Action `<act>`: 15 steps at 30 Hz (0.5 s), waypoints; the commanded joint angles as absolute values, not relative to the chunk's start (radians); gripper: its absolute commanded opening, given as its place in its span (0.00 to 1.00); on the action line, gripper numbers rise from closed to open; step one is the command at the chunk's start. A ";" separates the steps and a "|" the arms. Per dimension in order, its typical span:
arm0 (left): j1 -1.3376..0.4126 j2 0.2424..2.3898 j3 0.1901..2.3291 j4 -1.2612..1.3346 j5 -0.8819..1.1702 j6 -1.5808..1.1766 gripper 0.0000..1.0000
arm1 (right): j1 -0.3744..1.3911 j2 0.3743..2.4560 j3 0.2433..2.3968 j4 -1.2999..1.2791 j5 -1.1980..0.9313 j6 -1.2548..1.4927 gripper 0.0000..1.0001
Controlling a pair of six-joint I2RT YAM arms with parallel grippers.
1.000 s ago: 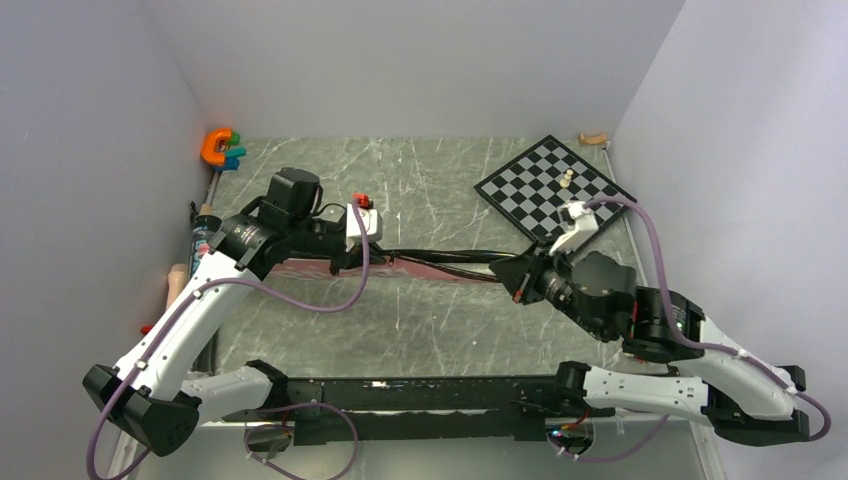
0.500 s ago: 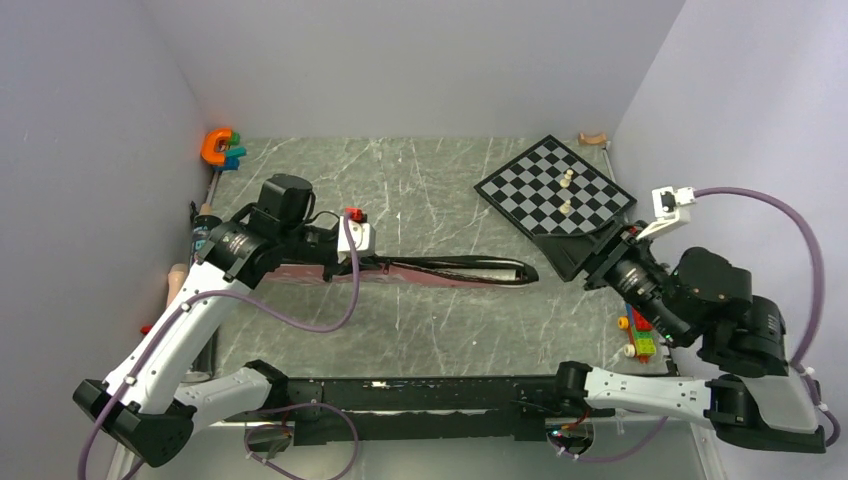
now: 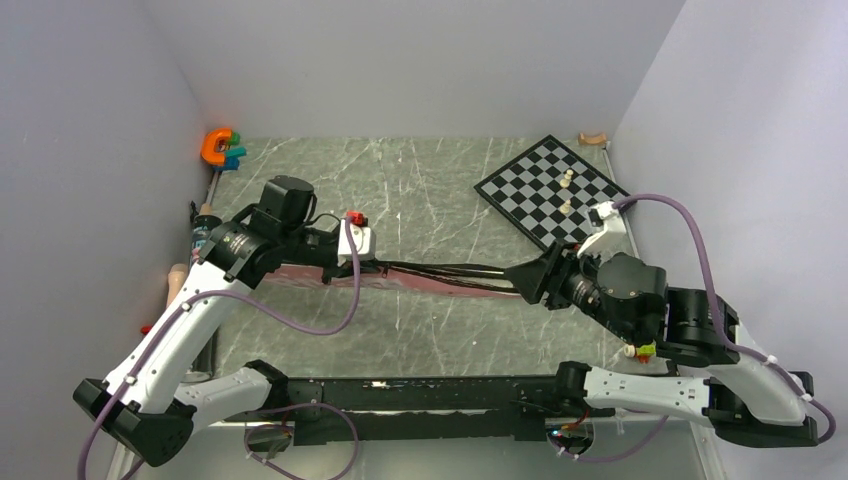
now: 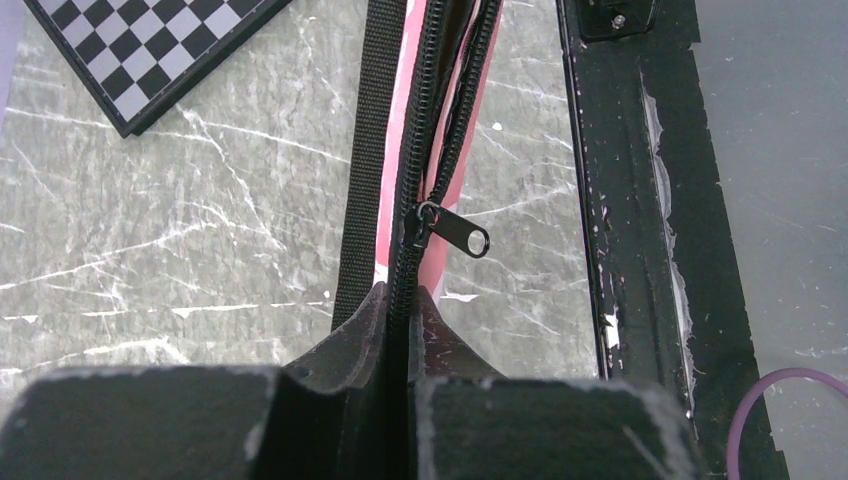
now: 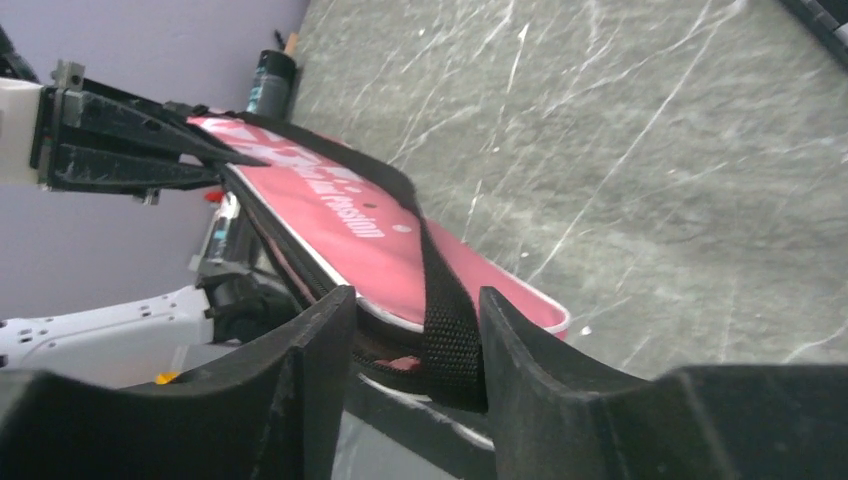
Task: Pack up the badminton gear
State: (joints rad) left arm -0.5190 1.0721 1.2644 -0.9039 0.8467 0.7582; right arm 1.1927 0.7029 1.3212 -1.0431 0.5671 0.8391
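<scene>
Pink fabric racket bag with white lettering [image 3: 430, 272] is seen stretched across the middle of the top view, over a grey marbled table [image 3: 430, 180]. It is pinched partway along by the left tool [image 3: 338, 264], whose fingers are pressed together on the zipped edge in the left wrist view. A black metal zip pull [image 4: 455, 232] is shown just beyond them, with the zip parted further up the frame. The right tool [image 3: 530, 280] is spread, its fingers [image 5: 325, 330] set either side of the bag's right end and a black woven strap [image 5: 445, 300]. A black-and-white chessboard [image 3: 555, 190] with pale pieces [image 3: 567, 178] is placed at upper right, and an orange C-shaped toy [image 3: 215, 147] at upper left.
</scene>
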 commanded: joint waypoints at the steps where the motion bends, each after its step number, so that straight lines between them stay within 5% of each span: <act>1: -0.522 1.056 1.322 -0.856 0.905 0.775 0.00 | 1.195 0.706 1.273 -0.980 0.496 0.874 0.44; 4: -0.522 1.051 1.319 -0.859 0.904 0.777 0.00 | 1.194 0.696 1.253 -0.963 0.497 0.885 0.33; 11: -0.524 1.039 1.310 -0.877 0.912 0.807 0.00 | 1.195 0.665 1.235 -0.964 0.509 0.906 0.29; 15: -0.531 1.039 1.315 -0.898 0.906 0.833 0.00 | 1.196 0.623 1.214 -0.972 0.531 0.932 0.14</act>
State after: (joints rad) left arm -0.5213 1.0729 1.2644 -0.9581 0.8249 0.7803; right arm 1.1927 0.6651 1.2362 -0.9764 0.5159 0.8978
